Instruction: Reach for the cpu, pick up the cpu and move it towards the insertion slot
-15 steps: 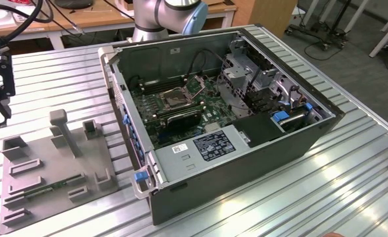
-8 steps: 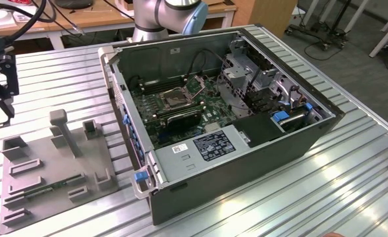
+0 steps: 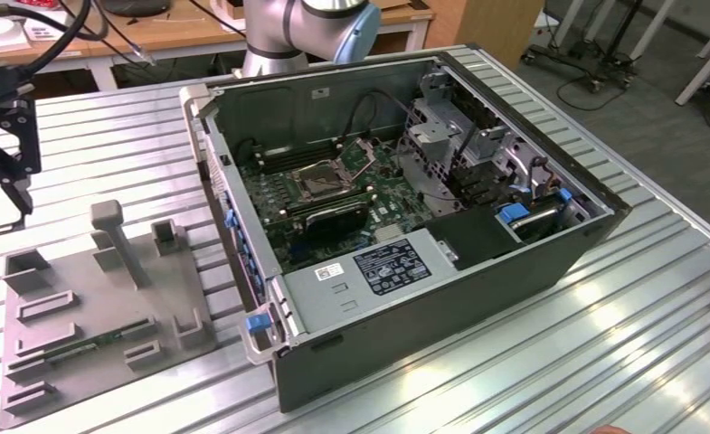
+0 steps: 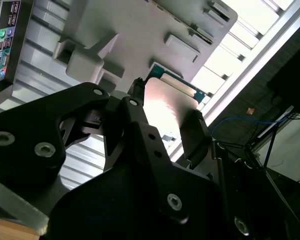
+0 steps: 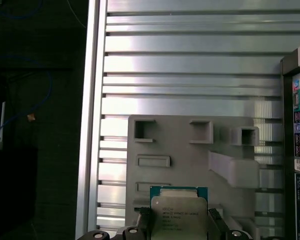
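Exterior view: my jaws hang over the tray [image 3: 77,298], well apart from the insertion slot [image 3: 322,181] in the open case [image 3: 476,298]. Both wrist views: they pinch the cpu [image 5: 179,217] by two edges above the tray, a slim hold that could let it tilt or slip.

This is a robotics lab or workshop: a robot arm [image 3: 300,27] stands at the far edge of a ribbed aluminium table [image 3: 644,298] carrying an open computer case [image 3: 476,298] and a grey fixture tray [image 3: 77,362], with wooden desks [image 3: 198,32] and wheeled stands [image 3: 584,54] behind.
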